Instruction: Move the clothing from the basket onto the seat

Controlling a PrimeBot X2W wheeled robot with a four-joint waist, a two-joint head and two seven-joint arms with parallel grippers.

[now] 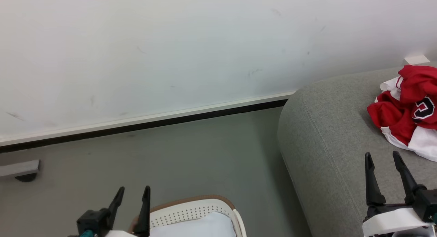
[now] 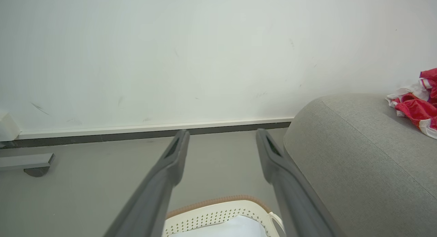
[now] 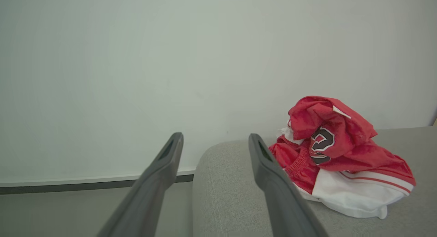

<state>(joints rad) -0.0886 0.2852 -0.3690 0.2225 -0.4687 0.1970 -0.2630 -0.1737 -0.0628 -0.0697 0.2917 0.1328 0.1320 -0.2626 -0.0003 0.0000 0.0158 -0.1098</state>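
The clothing, a crumpled red and white heap with a black-and-white letter, lies on the grey seat at the right; it also shows as clothing on the seat, and clothing on the seat. The cream basket with its brown rim stands on the floor at the bottom centre, pale inside, seen too as basket. My left gripper hovers open over the basket's left rim, holding nothing. My right gripper hangs open above the seat, near the clothing, also holding nothing.
A white wall with a white and black skirting runs behind. Grey floor lies between the wall, basket and seat. A small grey foot or bracket sticks out at the left. A white block sits behind the seat.
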